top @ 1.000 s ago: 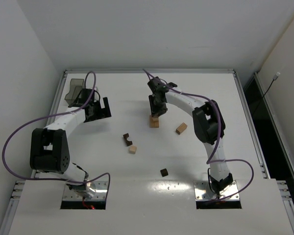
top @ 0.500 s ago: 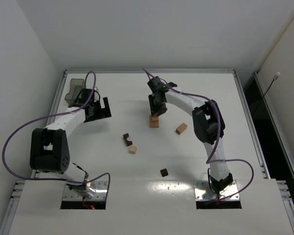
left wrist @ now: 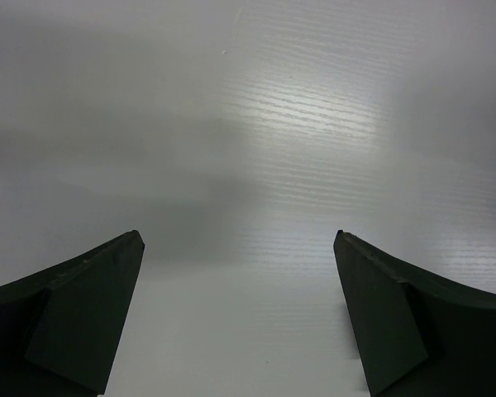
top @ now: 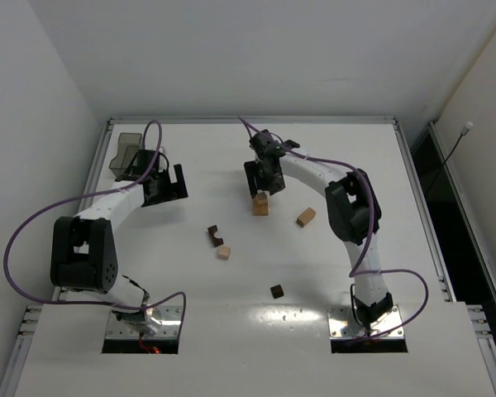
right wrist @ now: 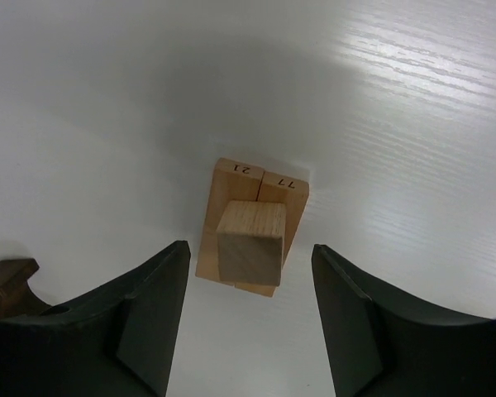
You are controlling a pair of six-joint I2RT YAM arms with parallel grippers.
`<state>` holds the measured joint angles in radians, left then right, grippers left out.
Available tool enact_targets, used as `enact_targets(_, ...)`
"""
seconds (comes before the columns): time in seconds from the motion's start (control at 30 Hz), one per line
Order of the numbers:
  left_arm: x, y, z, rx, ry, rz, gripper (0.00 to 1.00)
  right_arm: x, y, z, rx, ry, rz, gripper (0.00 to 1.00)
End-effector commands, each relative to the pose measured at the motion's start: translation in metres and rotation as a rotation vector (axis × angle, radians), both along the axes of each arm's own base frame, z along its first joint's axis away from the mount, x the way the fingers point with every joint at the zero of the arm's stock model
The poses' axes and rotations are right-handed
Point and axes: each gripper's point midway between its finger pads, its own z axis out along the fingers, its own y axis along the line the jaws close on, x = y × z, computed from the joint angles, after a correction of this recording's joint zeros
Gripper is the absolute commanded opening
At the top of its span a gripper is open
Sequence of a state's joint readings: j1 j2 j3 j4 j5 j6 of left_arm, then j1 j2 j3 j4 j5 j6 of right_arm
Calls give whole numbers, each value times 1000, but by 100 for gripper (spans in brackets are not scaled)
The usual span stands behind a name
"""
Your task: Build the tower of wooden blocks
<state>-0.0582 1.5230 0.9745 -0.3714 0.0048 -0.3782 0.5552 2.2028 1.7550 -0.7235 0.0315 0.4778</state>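
The wood block tower (top: 260,203) stands mid-table: a light tan cube (right wrist: 250,242) on top of two tan cuboids (right wrist: 236,184) lying side by side, marked with numbers. My right gripper (top: 260,175) is open just behind and above the tower; in the right wrist view (right wrist: 250,265) the jaws stand wide apart on either side of the cube without touching it. My left gripper (top: 167,186) is open and empty over bare table at the far left, as the left wrist view (left wrist: 240,248) shows.
Loose blocks lie on the table: a tan cuboid (top: 306,217), a dark brown notched block (top: 214,235), a small tan cube (top: 223,252) and a dark brown cube (top: 276,290). A translucent grey bin (top: 127,154) stands at the back left.
My right gripper has opened, let go of the tan cube on top of the tower, and drawn back a little. The left arm has not moved.
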Motion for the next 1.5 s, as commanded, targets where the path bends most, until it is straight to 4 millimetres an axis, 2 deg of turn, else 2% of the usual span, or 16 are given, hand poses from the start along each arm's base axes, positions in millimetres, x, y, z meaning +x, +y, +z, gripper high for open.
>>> enact_targets(0.0, 3, 2, 10, -13, -45, 6, 100, -3, 21, 45, 124, -137, 203, 58)
enact_targets(0.03, 3, 3, 10, -6, -45, -3, 100, -10, 30, 57, 199, -162, 236, 58)
enact_targets(0.1, -4, 1, 10, -6, -47, -22, 100, -43, 32, 94, 309, -268, 422, 58)
enact_targets(0.13, -4, 1, 10, -7, -47, -22, 100, -47, 35, 110, 308, -371, 548, 58)
enact_targets(0.2, -4, 0, 10, -5, -48, -38, 100, -77, 36, 128, 300, -430, 697, 60)
enact_targets(0.27, -4, 3, 10, -12, -48, -33, 100, -113, 41, 119, 261, -426, 891, 60)
enact_targets(0.33, 0, 6, 11, -12, -51, -24, 100, -133, 48, 114, 221, -447, 998, 58)
enact_targets(0.37, 4, 6, 12, -12, -51, -24, 100, -153, 60, 112, 201, -463, 1100, 57)
enact_targets(0.43, 9, 9, 14, -12, -55, -15, 100, -167, 69, 103, 156, -468, 1177, 53)
enact_targets(0.47, 14, 9, 18, -12, -66, -15, 100, -180, 84, 96, 137, -474, 1259, 53)
enact_targets(0.57, 14, 12, 18, -11, -52, -6, 100, -187, 106, 88, 60, -492, 1336, 52)
enact_targets(0.6, 17, 16, 22, -6, -63, -4, 100, -193, 111, 70, 17, -450, 1369, 52)
enact_targets(0.67, 16, 21, 25, -5, -66, 8, 100, -193, 123, 65, -1, -444, 1384, 52)
enact_targets(0.83, 13, 30, 22, -21, -58, 29, 100, -187, 126, 31, -52, -342, 1368, 52)
enact_targets(1.2, 15, 30, 17, -38, -49, 25, 100, -172, 138, 14, -29, -288, 1289, 51)
enact_targets(1.47, 15, 33, 13, -38, -40, 34, 100, -175, 138, 2, -20, -210, 1291, 51)
